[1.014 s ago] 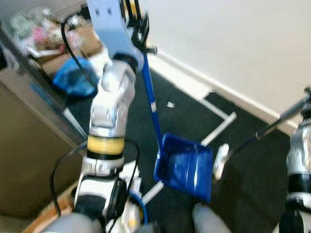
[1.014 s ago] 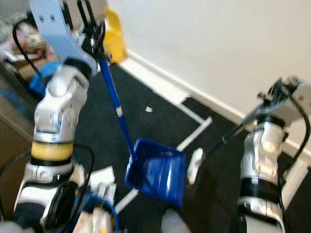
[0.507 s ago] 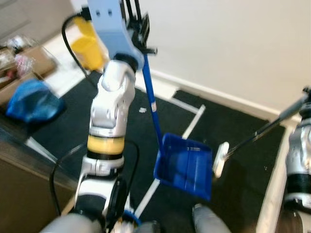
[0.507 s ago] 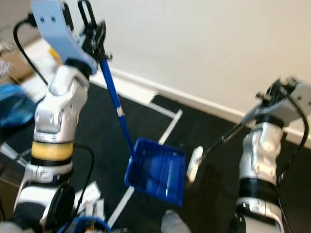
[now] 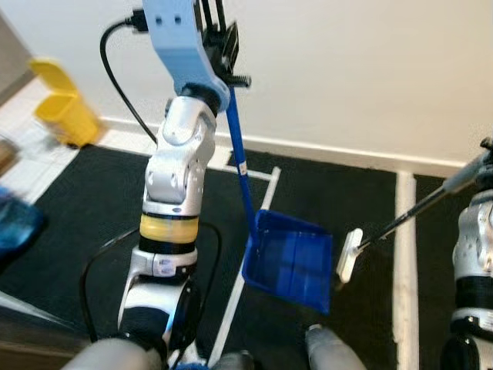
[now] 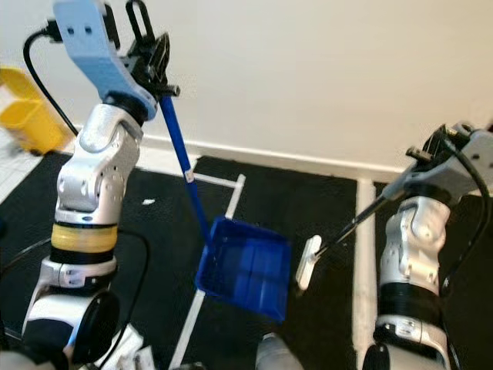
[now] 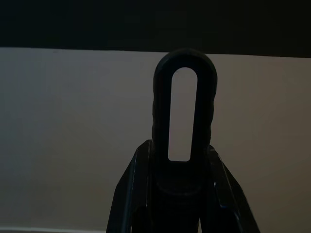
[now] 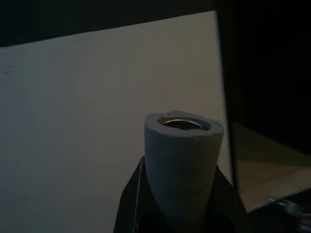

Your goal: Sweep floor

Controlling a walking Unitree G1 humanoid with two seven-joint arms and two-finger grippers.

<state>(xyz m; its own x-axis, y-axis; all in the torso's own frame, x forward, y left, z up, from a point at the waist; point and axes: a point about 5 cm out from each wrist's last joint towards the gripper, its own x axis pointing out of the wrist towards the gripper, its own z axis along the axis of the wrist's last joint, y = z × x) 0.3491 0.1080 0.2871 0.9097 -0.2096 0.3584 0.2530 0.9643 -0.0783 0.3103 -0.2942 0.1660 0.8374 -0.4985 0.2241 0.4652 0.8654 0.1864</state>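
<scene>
Left gripper [image 6: 151, 55], at eleven o'clock, clamps the blue dustpan [image 6: 245, 267] handle, its pan hanging at centre; right gripper [image 6: 428, 158], at three o'clock, grips the broom [image 6: 310, 260] pole

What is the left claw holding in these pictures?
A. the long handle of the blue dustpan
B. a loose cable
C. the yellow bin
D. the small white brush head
A: the left claw is closed on the top of the blue handle, which runs down to the blue dustpan hanging above the black floor.
</scene>
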